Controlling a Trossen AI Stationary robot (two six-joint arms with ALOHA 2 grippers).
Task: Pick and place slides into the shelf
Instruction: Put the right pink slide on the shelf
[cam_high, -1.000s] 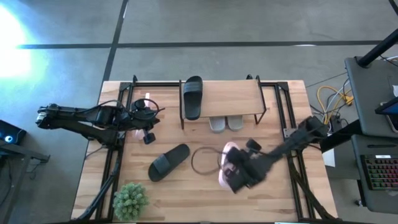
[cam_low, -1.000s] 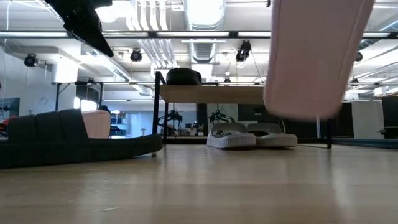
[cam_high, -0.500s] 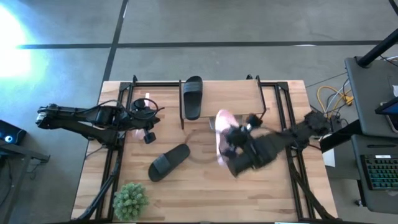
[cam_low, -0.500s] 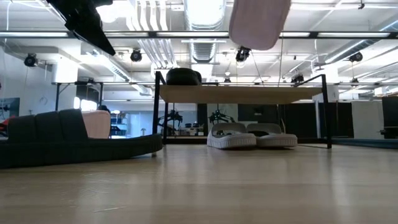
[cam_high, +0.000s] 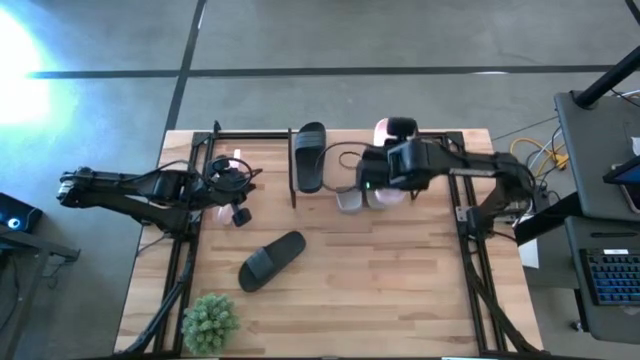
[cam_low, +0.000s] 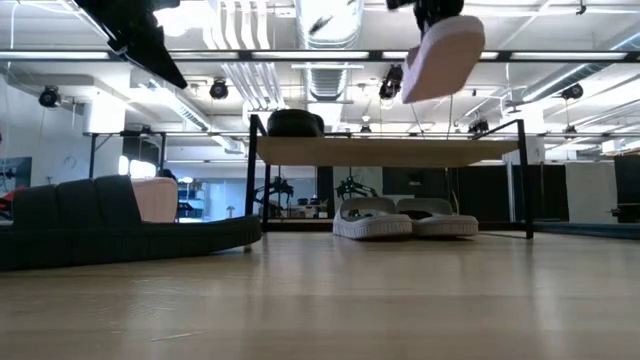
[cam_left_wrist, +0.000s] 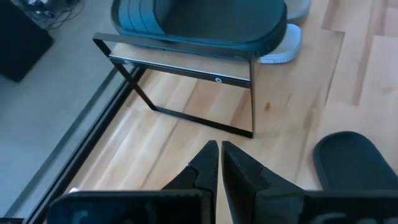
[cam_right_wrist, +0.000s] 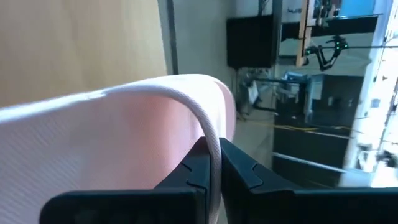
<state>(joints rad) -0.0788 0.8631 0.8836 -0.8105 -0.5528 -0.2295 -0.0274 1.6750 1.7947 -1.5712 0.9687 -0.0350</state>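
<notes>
Pale wood planks are forming the counter (cam_high: 400, 290), and the low shelf (cam_high: 400, 152) is standing on it with a matching plank top on thin black legs. One black slide (cam_high: 310, 155), smooth rubber with a wide strap, is lying on the shelf top; a ribbed light grey pair (cam_low: 405, 218) is sitting underneath it.

Reaching in over the shelf top, the right gripper (cam_right_wrist: 211, 163) is pinching the thin edge of a pink slide (cam_right_wrist: 112, 149) between its jaws, holding it tilted in the air above the top plank. A second earlier this slide was hanging low over the middle of the counter; it is now up over the shelf.

Off beside the shelf's other end, the left gripper (cam_left_wrist: 219, 163) is hovering with its jaws pressed together on nothing. Another black slide (cam_high: 271, 259) is lying on the counter, well apart from both jaws, near a spiky green plant (cam_high: 210, 322).
</notes>
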